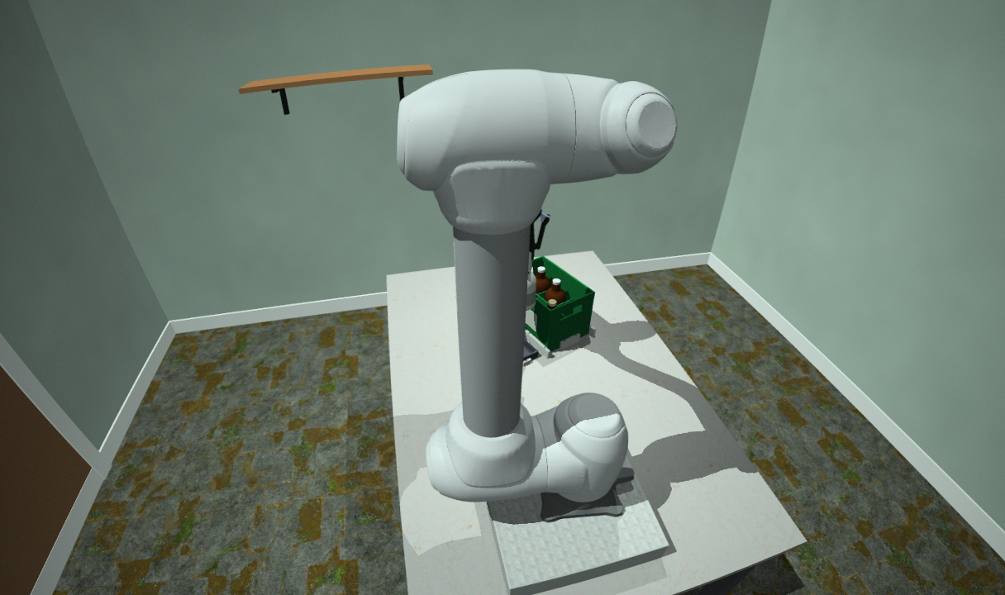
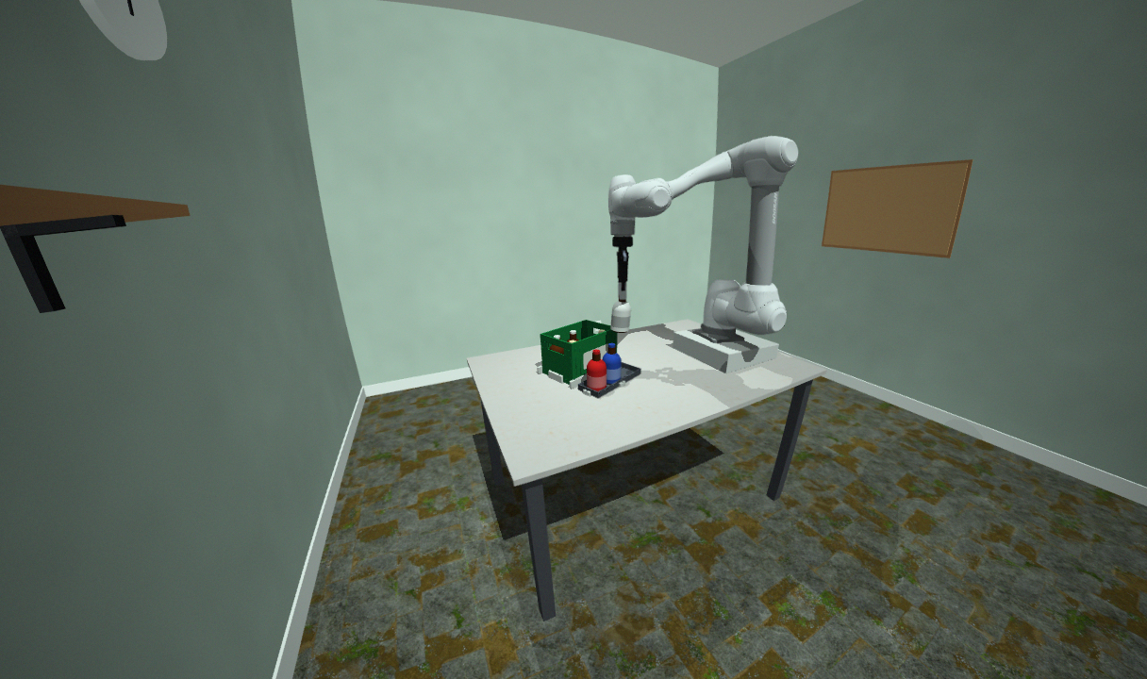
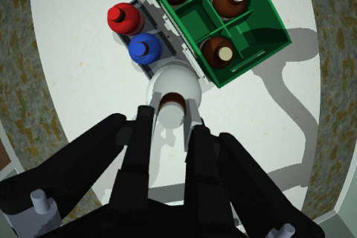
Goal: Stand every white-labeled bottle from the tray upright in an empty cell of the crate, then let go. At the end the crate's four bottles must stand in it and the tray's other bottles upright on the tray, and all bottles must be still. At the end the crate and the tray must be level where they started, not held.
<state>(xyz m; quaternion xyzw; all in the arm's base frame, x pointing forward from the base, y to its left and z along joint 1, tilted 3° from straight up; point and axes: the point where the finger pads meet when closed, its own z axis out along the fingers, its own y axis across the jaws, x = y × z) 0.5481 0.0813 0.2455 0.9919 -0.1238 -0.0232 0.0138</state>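
My gripper (image 3: 172, 107) is shut on the neck of the white-labeled bottle (image 3: 174, 88) and holds it upright in the air. In the wrist view the bottle hangs over the near end of the dark tray, just beside the green crate (image 3: 213, 9). In the exterior view the bottle (image 2: 621, 317) hangs under the gripper (image 2: 621, 295), about level with the crate's rim (image 2: 574, 347). The crate holds several brown bottles, and its middle cell (image 3: 195, 21) and a cell on the far side (image 3: 254, 31) are empty. In the top view the arm partly hides the gripper and the held bottle.
A red bottle (image 3: 121, 18) and a blue bottle (image 3: 144, 47) stand upright on the tray, next to the crate. The arm's base (image 2: 742, 314) sits on a plate at the far end of the table. A shelf (image 1: 334, 78) hangs on the wall.
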